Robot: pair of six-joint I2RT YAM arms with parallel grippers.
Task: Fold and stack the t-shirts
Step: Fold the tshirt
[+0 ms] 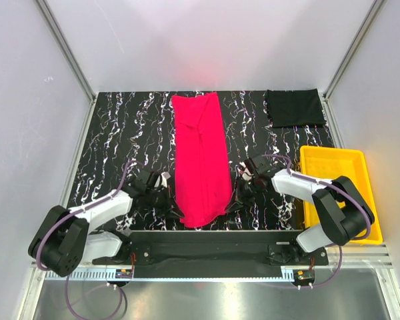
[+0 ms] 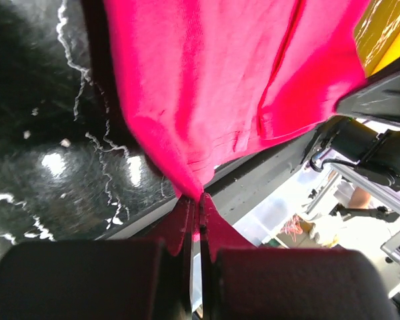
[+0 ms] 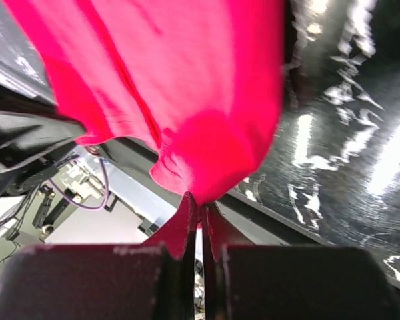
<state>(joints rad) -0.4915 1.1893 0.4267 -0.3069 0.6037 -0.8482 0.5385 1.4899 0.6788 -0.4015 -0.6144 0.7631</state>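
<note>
A: Quick check, L to R. What's the left end effector [image 2: 199, 200] doing?

B: Pressed together, pinching the near-left hem corner of the red tee [image 1: 201, 160]. Wrist cam shows cloth bunched right into the tips.

A: And the tee itself?

B: Lying mid-surface [image 1: 120, 133] as a long narrow strip, sides folded in. It runs from the near edge toward the far edge. Some wrinkles at the near end, rest approx. flat.

A: Right end effector [image 3: 200, 207]?

B: Same deal, clamped tight on the near-right hem corner (each wrist view shows a little red peak of fabric drawn into the tips).

A: Further right?

B: Black tee [image 1: 293, 108], folded into a rectangle at the far-right corner, well apart from the red one. Yellow tray [image 1: 340, 163] sits nearer, at the right edge of the surface.

A: So which step?

B: I'd say the crosswise fold of the red one. The lengthwise fold looks done and the hem is gripped at both corners, but not yet carried over.

A: Next move needs?

B: Prob. both arms raising the hem together and carrying it toward the far end. Height & spacing should stay even so the strip doesn't twist or sag in the middle, then it gets laid down square. After that, stacking w/ the black tee.
</note>
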